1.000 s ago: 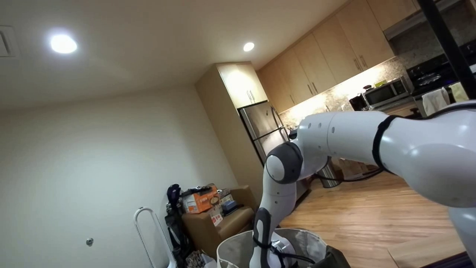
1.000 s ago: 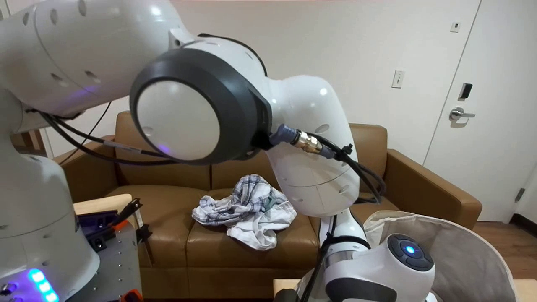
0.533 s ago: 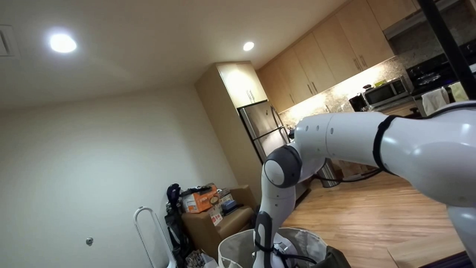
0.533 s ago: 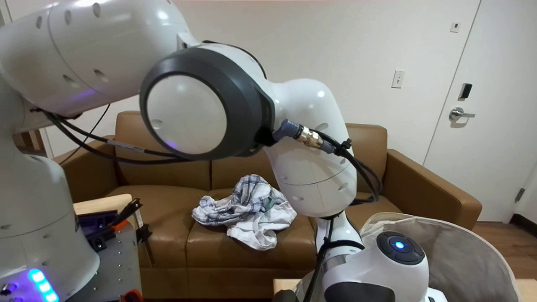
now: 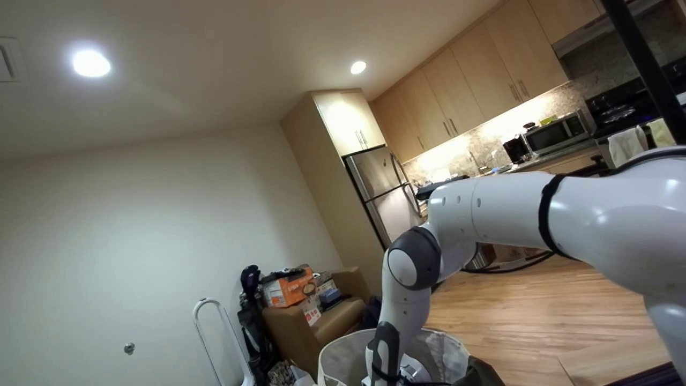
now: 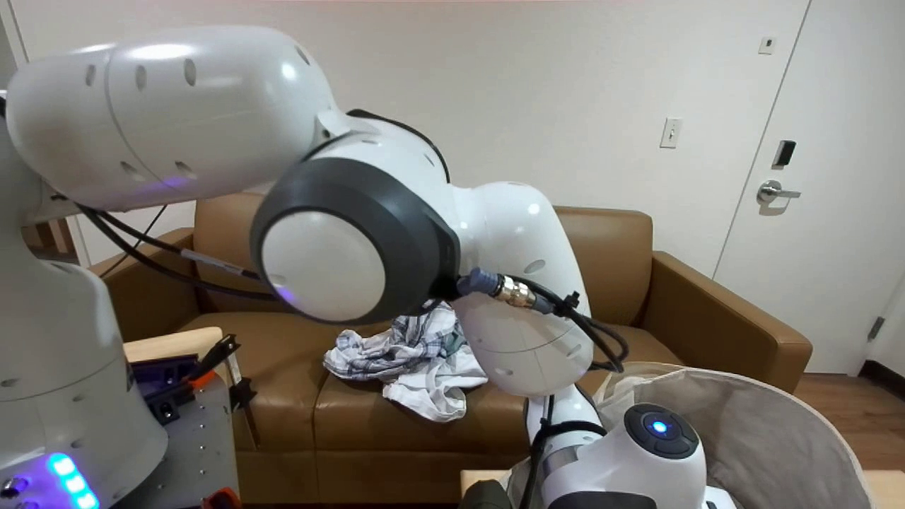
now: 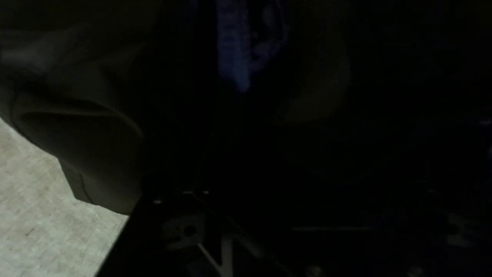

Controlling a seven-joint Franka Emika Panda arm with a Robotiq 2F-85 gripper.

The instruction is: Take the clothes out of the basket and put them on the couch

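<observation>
The crumpled olive-green cloth garment should handle soft and limp, best pinched at its raised fold; the black claw stands wide.

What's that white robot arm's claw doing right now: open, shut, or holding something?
Dark metal gripper: open, but can't tell whether it's holding anything; the wrist view is too dark there.

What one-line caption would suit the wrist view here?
Olive cloth at left, a pale surface at lower left, a bluish patch near the top; the rest lost in darkness.
</observation>
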